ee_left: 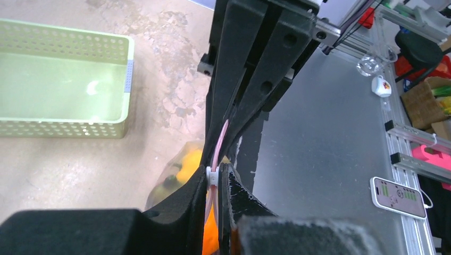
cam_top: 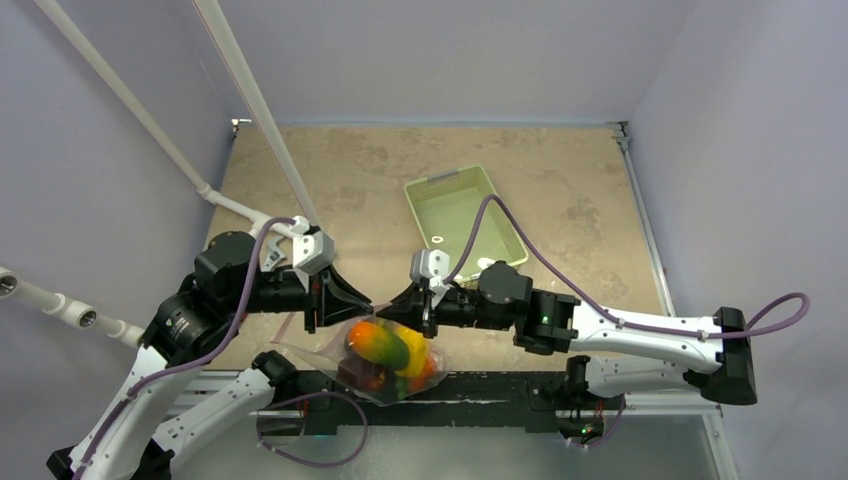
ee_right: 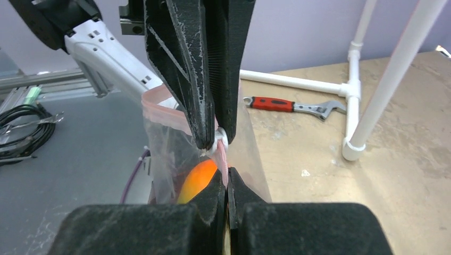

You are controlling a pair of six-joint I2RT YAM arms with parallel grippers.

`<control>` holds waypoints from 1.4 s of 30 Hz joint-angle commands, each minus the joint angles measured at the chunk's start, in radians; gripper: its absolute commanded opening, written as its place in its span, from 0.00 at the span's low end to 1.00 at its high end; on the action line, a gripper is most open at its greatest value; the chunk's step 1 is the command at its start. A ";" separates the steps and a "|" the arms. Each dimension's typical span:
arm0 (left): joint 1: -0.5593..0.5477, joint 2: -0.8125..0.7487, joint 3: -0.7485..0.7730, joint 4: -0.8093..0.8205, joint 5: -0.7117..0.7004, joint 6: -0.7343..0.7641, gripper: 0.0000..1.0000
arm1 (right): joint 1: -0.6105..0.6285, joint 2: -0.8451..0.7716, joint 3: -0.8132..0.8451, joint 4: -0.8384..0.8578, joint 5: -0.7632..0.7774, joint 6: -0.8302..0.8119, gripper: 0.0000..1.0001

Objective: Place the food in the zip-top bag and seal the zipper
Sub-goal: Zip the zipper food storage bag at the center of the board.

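Note:
The zip-top bag (cam_top: 372,372) hangs between my two grippers over the table's near edge, with the food (cam_top: 385,346) inside: orange, yellow and green pieces. My left gripper (cam_top: 368,304) is shut on the white slider tab (ee_left: 213,176) of the zipper (ee_left: 220,139). Facing it tip to tip, my right gripper (cam_top: 388,302) is shut on the pink zipper strip (ee_right: 222,158) just past the slider (ee_right: 222,139). In the right wrist view an orange piece of food (ee_right: 198,178) shows through the clear bag (ee_right: 162,141) below the strip. The left wrist view shows yellow food (ee_left: 189,166) under the jaws.
A pale green basket (cam_top: 463,216) stands on the table behind the right arm. White pipes (cam_top: 255,100) slant over the back left. A red-handled wrench (ee_right: 291,105) lies by a pipe foot (ee_right: 355,149). A dark metal shelf (ee_left: 319,138) runs below the table's near edge.

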 commanded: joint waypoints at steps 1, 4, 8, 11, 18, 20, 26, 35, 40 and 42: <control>0.000 -0.004 0.007 -0.091 -0.085 -0.019 0.00 | -0.015 -0.058 -0.001 0.102 0.112 0.023 0.00; 0.000 -0.005 0.023 -0.128 -0.125 -0.017 0.00 | -0.019 -0.062 -0.009 0.087 0.153 0.032 0.00; 0.001 -0.009 0.048 -0.178 -0.175 -0.017 0.00 | -0.024 -0.076 -0.026 0.074 0.213 0.050 0.00; 0.001 -0.013 0.065 -0.213 -0.211 -0.019 0.00 | -0.026 -0.085 -0.035 0.061 0.256 0.067 0.00; 0.000 -0.024 0.094 -0.290 -0.299 -0.034 0.00 | -0.026 -0.096 -0.057 0.036 0.374 0.115 0.00; 0.001 -0.026 0.108 -0.313 -0.316 -0.032 0.00 | -0.026 -0.092 -0.062 0.025 0.415 0.130 0.00; 0.001 -0.044 0.133 -0.330 -0.386 -0.054 0.00 | -0.027 -0.099 -0.078 0.014 0.539 0.193 0.00; 0.001 -0.050 0.157 -0.325 -0.414 -0.071 0.00 | -0.027 -0.102 -0.078 0.013 0.562 0.216 0.00; 0.001 -0.038 0.142 -0.305 -0.391 -0.060 0.00 | -0.027 -0.149 -0.063 0.019 0.450 0.129 0.21; 0.000 -0.033 0.137 -0.296 -0.376 -0.053 0.00 | -0.027 -0.159 -0.047 0.005 0.396 0.091 0.35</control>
